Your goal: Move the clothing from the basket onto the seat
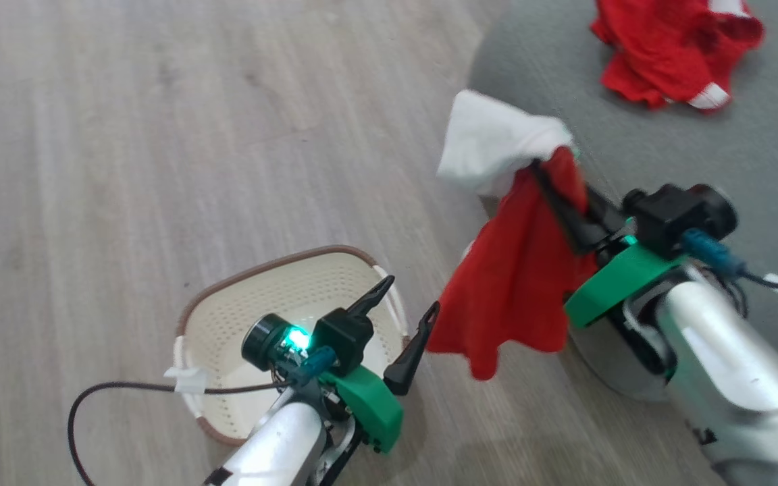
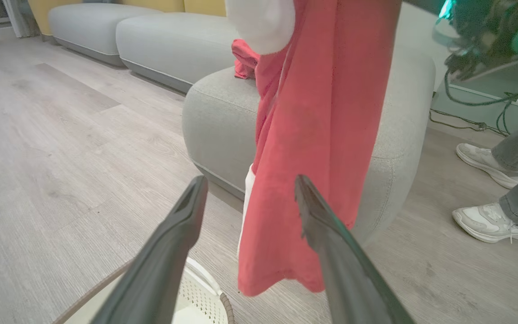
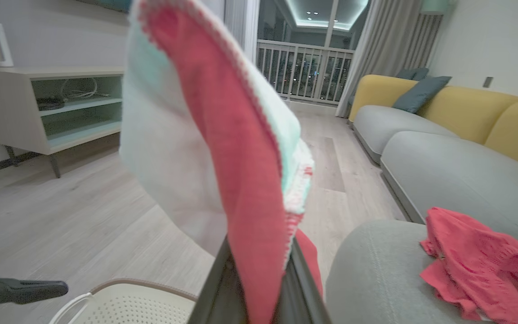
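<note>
The head camera looked steeply down from above on the floor (image 1: 159, 135), the basket (image 1: 261, 297) and the seat (image 1: 699, 162). The left wrist camera sat low, facing the seat's side. The right wrist camera sat close behind the hanging red garment (image 3: 241, 180). All three shared basket, seat and garment.

Two red garments are counted: a hanging garment (image 1: 517, 283) at three o'clock and a crumpled garment (image 1: 672, 54) at one o'clock. One basket (image 1: 261, 297) is counted at seven o'clock, and two white shoes (image 2: 486, 157).

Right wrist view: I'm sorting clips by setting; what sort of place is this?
Probably a home living room: yellow-backed grey sofa, low shelf unit and curtained balcony doors.
</note>
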